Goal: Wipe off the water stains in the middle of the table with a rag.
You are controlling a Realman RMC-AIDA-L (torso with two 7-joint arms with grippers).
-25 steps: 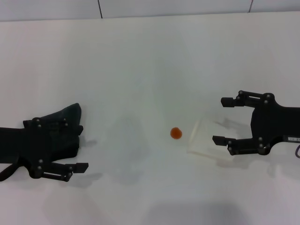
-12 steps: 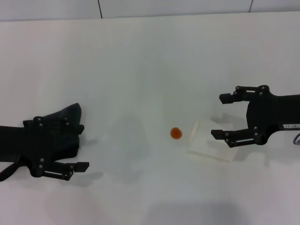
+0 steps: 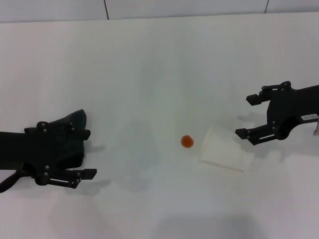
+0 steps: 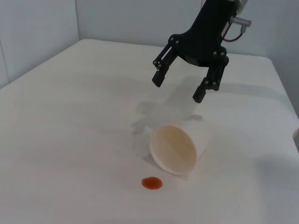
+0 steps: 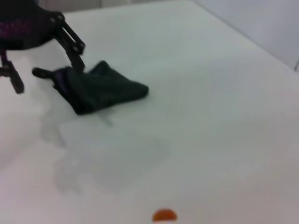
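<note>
Table (image 3: 159, 59): one, large, white and smooth, with a grey seamed edge at the far side; it bears everything else
Left gripper (image 3: 82, 154): on the robot's left, well apart from the stain, low over the rag; fingers spread, nothing between them
Right gripper (image 3: 251, 117): on the robot's right, beyond the cup as reckoned from the stain, lifted clear of it; fingers apart and empty
Rag (image 3: 70, 130): one, a dark green-black cloth lying crumpled on the table far to the left of the stain, partly under the left gripper; in the right wrist view it (image 5: 100, 91) sits as a low heap with one pointed corner toward the right of the picture
Rag, handling: judged soft, light and limp, likely to fold and drag rather than slide stiffly; the bunched thick middle looks the best place to pinch, since a loose corner would trail and wipe little
Cup (image 3: 227, 148): one, translucent whitish, tipped on its side just to the right of the stain, mouth toward the stain, not touching it
Water stains (image 3: 187, 141): one small round orange-red blot near the middle of the table, between rag and cup, unwiped
Count: two grippers, one rag, one cup, one blot
</note>
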